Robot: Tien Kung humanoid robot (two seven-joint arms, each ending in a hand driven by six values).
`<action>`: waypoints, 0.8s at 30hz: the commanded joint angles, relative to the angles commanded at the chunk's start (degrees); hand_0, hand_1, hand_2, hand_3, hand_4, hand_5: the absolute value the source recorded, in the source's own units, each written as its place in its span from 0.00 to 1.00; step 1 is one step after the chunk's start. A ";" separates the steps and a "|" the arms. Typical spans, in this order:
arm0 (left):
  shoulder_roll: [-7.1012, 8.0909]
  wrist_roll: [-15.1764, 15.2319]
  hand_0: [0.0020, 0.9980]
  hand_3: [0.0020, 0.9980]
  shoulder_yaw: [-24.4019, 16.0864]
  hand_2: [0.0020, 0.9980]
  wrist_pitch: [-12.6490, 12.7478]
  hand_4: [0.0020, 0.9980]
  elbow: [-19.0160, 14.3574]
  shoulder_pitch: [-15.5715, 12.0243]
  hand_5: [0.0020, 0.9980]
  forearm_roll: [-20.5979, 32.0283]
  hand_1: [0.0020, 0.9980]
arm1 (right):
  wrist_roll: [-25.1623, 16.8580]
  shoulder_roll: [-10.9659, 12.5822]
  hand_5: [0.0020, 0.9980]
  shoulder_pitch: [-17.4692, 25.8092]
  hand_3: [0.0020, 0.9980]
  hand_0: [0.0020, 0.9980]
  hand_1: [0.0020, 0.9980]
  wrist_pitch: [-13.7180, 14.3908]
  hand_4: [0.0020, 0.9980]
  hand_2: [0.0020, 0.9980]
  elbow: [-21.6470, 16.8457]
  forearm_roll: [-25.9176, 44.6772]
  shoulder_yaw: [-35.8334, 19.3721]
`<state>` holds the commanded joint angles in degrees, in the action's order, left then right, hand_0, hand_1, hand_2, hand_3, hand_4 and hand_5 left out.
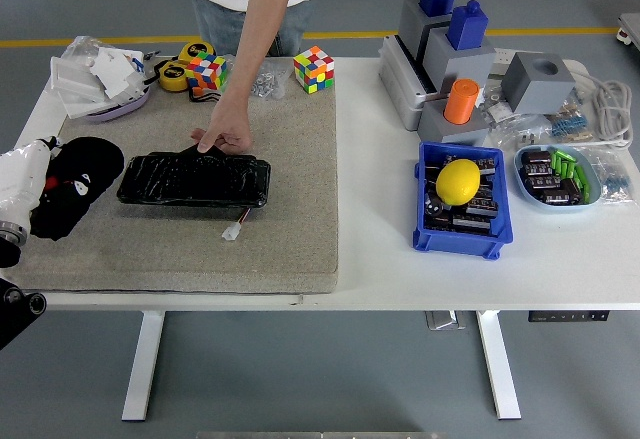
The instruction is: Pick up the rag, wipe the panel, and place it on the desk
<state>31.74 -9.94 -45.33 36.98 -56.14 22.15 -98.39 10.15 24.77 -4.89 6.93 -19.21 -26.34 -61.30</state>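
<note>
Gripping black rag (72, 185) w/ curled fingers, left hand (22, 181) sits beside panel (194, 179).

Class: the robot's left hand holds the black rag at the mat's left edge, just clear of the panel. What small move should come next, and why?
Probably lower the rag onto the mat and open the left hand. The rag sits clear of the panel, which a person's hand steadies, so only placing seems left.

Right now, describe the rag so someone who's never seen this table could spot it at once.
Find the tan mat covering the left half of the white table, then go to its left edge. The rag is the crumpled black cloth there, gripped by the robot's white left hand. Unlike the flat, glossy black panel beside it, it is soft, bunched and matte.
</note>
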 joint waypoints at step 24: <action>-2.35 5.87 0.21 0.68 -4.10 0.36 0.00 0.55 6.49 -2.06 0.11 4.75 0.17 | 0.25 -0.32 0.60 -0.35 0.63 0.74 0.67 0.27 1.00 0.70 -0.62 -0.68 -0.54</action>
<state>29.38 -4.07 -49.42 36.98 -49.65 20.09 -93.64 10.39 24.45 -5.24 7.20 -19.83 -27.02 -61.84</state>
